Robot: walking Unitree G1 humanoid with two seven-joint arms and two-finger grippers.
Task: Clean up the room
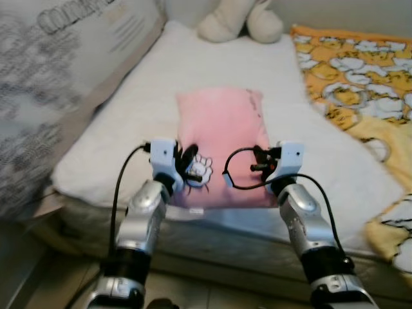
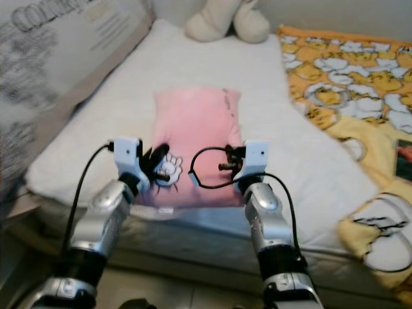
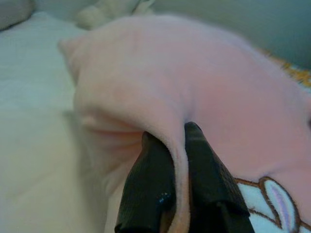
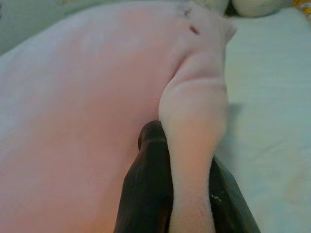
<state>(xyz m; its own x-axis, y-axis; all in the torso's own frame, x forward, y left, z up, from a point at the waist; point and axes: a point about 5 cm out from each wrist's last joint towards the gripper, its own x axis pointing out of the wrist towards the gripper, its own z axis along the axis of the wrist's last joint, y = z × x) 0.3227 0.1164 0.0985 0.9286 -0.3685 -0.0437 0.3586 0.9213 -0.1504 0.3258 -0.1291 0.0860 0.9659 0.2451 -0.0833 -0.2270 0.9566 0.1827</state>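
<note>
A pink pillow with a white cartoon print is held up just over the white mattress, near its front edge. My left gripper is shut on the pillow's front left edge; in the left wrist view the pink fabric is pinched between both black fingers. My right gripper is shut on the pillow's front right edge. The right wrist view has a fold of the pillow squeezed between the fingers.
A cream plush toy sits at the head of the bed. An orange and yellow cartoon blanket covers the right side. A large printed cushion leans along the left. Floor lies below the mattress front.
</note>
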